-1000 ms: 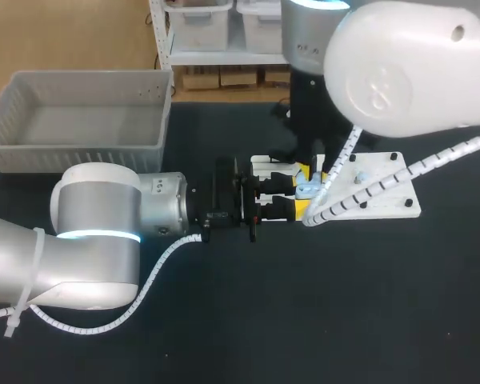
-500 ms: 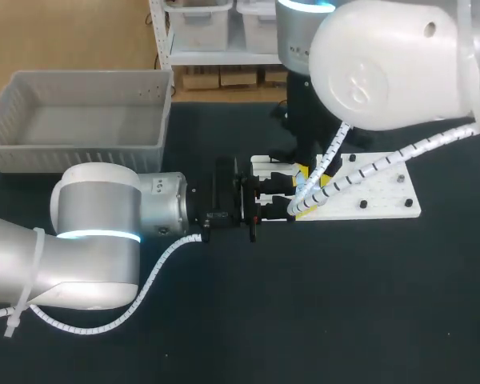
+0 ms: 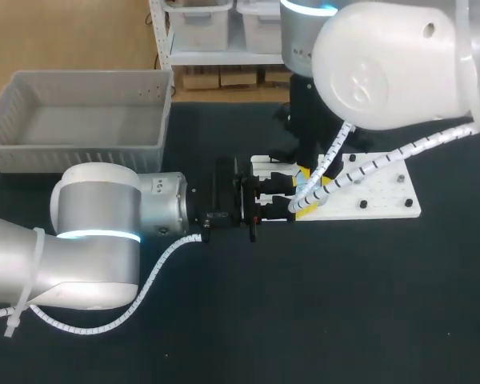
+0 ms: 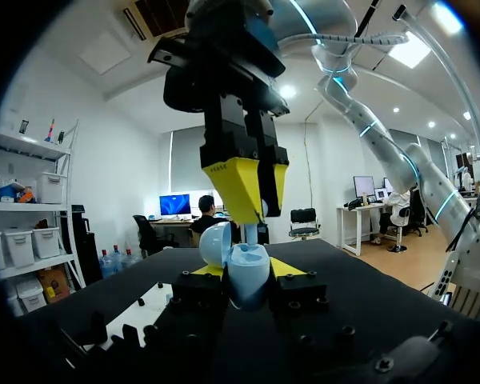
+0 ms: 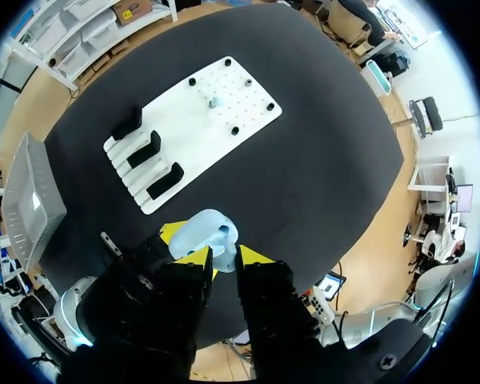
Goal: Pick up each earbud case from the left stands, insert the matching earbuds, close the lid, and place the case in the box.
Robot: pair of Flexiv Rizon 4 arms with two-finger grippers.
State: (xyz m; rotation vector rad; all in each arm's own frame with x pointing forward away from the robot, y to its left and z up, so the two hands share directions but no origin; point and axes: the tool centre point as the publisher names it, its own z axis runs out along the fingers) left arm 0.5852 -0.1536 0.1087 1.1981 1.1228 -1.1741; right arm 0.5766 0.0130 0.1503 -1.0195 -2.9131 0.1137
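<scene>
A light-blue earbud case [image 4: 248, 278] with its lid [image 4: 216, 244] raised sits between my left gripper's [image 4: 248, 272] yellow tips, and that gripper is shut on it from both sides. My right gripper [image 4: 260, 210] hangs directly above the open case, pointing down into it. In the right wrist view the case [image 5: 198, 232] lies just ahead of my right gripper [image 5: 222, 258], whose tips stand close together on a small light-blue earbud [image 5: 224, 235]. In the head view both grippers, left [image 3: 292, 202] and right [image 3: 308, 188], meet at the white board's left end.
The white board [image 3: 384, 196] lies to the right of centre, with black stands [image 5: 148, 148] at its left end and one small light-blue earbud [image 5: 212, 102] among its pegs. A grey bin [image 3: 80, 148] stands at the back left.
My right arm has come down a little, keeping its gripper over the case. The left arm and the case have stayed where they were.
</scene>
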